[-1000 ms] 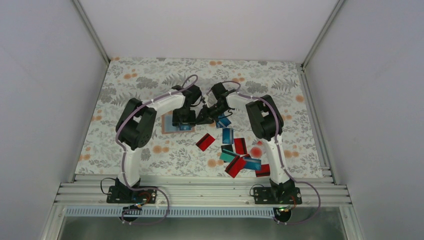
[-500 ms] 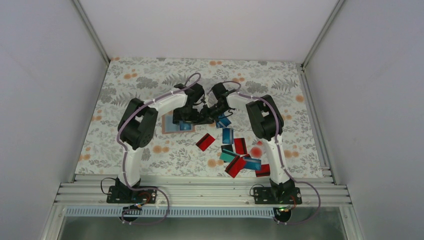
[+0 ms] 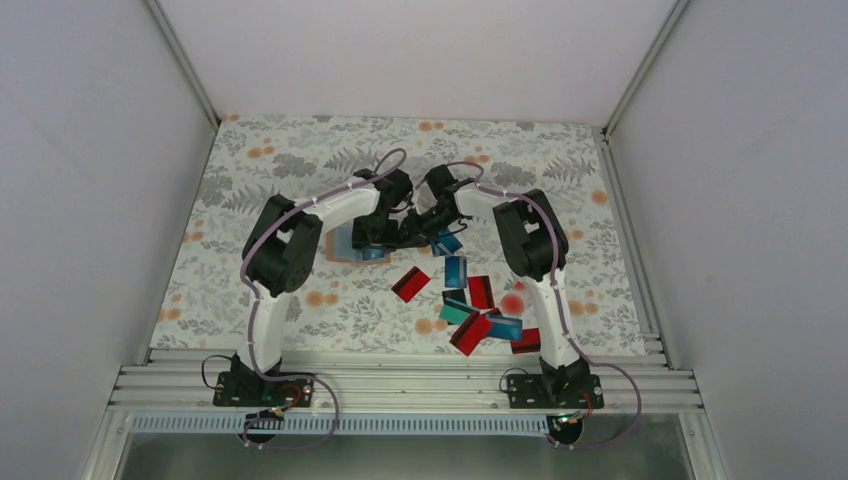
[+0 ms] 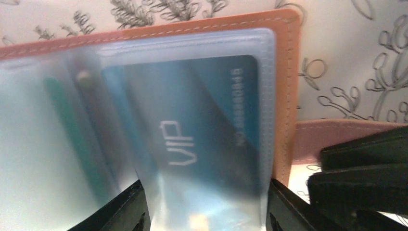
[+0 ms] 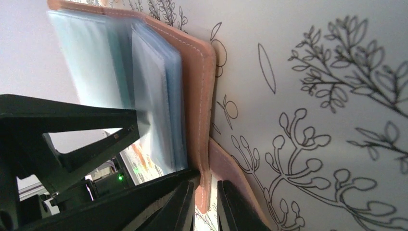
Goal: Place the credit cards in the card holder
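Top view: the left gripper [image 3: 372,236] has been shifted rightward over the open card holder [image 3: 335,250], beside the right gripper [image 3: 412,236]. Loose credit cards [image 3: 470,300] lie on the table [image 3: 280,170], so loading is judged unfinished. Left wrist: a VIP card [image 4: 202,120] is sleeved, its long axis running away from the straddling jaws, whose grip cannot be told. Right wrist: nearly closed jaws stand at the tan cover's edge.

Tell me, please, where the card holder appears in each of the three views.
Top view: card holder lies just left of centre.
Left wrist: it fills the upper left, with its tan border along the top and right.
Right wrist: upper left, seen edge-on.
Shared landmark: the floral tablecloth.
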Available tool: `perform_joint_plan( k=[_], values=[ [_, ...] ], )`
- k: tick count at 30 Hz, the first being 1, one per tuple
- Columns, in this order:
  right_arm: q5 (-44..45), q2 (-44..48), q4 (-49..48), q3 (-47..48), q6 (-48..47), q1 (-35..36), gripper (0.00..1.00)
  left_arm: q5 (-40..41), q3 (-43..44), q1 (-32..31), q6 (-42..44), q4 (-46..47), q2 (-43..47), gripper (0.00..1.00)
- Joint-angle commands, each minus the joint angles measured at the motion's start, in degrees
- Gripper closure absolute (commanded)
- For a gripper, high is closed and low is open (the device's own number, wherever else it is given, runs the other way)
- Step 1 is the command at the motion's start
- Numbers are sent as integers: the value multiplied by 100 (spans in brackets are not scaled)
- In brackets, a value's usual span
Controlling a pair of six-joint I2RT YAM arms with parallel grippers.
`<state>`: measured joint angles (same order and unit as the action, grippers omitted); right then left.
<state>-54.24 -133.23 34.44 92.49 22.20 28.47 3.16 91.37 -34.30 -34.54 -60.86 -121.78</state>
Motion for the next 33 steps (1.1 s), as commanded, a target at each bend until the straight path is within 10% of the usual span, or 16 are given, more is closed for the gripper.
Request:
perform_joint_plan(
  k=[1,33],
  values=[
    [90,-50,79,4,-73,-48,87,0,-161,-62,55,126,-135,47],
    [291,-166,202,-117,-154,-58,89,-195,-528,291,-17,320,907,50]
  ],
)
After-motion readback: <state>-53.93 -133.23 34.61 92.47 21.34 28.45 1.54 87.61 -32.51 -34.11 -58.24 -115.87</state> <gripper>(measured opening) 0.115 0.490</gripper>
